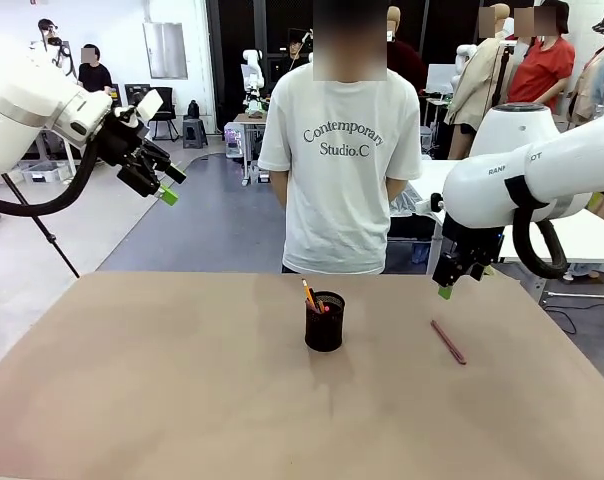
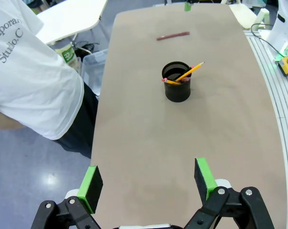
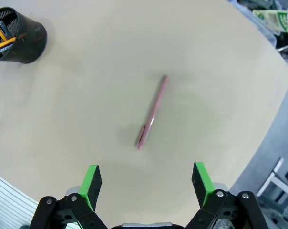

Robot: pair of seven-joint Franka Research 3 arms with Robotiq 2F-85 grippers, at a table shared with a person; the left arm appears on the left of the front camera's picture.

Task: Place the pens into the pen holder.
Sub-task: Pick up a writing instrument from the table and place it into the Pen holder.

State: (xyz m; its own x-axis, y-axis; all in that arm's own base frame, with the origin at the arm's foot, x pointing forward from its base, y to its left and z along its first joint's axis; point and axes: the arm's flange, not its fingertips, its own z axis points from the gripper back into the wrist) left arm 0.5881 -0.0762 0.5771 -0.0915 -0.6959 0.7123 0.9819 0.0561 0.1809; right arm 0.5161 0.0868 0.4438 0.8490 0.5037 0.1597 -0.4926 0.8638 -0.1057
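A plain tan surface is stretching across an open workshop room, with a person in a white printed T-shirt standing at its far edge. The pen holder is sitting upright near the middle of the surface, and everything else is placed from it. Inside the pen holder a yellow-orange pencil is leaning out over the rim, and a second yellow pencil with a pink eraser is resting beside it. The maroon pen is lying flat on the surface to the right of the pen holder, well apart from it. The right gripper is hanging above the surface, right of the pen holder and just beyond the maroon pen, its jaws spread wide and holding nothing, with the pen lying between the green pads in the wrist view. The left gripper is hovering high up, far to the left of the pen holder, its jaws also wide and empty.
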